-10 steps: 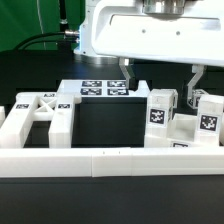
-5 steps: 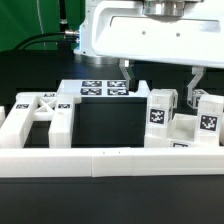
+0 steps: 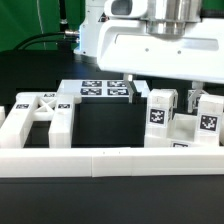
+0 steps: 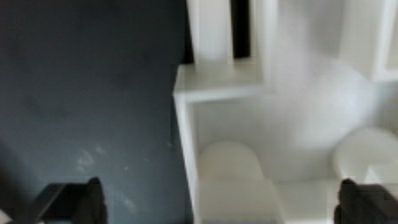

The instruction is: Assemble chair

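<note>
My gripper (image 3: 162, 92) hangs open over the white chair pieces on the exterior view's right. Its fingers (image 3: 130, 88) straddle a tagged white block (image 3: 159, 112), and a second tagged block (image 3: 207, 118) stands beside it. A white chair panel (image 3: 40, 115) with a crossed frame lies on the exterior view's left. In the wrist view the gripper (image 4: 217, 200) has its dark fingertips (image 4: 71, 200) far apart, with a white chair piece (image 4: 285, 130) below them and nothing gripped. One fingertip is over the black table (image 4: 89, 100), the other over the white piece.
A long low white border rail (image 3: 110, 160) runs along the front. The marker board (image 3: 100, 88) lies flat toward the back of the black table (image 3: 100, 125). The arm's white body (image 3: 150, 45) fills the upper part of the exterior view.
The hand has come down, and its fingers now sit lower around the tagged block. The jaws stay wide and the pieces have not moved.
</note>
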### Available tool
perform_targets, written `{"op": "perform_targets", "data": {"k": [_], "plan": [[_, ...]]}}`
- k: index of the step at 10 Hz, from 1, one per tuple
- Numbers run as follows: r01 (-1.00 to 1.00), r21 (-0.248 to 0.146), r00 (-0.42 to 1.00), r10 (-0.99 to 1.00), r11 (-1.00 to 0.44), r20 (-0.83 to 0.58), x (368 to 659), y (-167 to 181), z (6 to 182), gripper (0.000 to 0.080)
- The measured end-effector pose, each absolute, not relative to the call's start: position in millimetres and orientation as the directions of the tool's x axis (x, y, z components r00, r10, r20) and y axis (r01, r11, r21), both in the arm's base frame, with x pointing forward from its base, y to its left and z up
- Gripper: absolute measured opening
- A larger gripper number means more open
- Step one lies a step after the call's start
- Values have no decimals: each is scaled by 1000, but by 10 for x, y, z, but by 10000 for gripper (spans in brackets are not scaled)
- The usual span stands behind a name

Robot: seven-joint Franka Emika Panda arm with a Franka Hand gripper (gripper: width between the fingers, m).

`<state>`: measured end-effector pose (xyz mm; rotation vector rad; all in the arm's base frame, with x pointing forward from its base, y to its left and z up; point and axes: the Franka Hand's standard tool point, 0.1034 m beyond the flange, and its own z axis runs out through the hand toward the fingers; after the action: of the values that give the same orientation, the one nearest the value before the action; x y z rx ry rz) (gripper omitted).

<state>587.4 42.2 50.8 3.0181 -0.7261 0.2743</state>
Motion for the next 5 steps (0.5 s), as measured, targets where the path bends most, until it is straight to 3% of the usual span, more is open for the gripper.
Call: {"op": "perform_targets", "data": {"k": [5], "plan": [[-444,-7,876,-435,-896,210,5871,391,278,649]]}}
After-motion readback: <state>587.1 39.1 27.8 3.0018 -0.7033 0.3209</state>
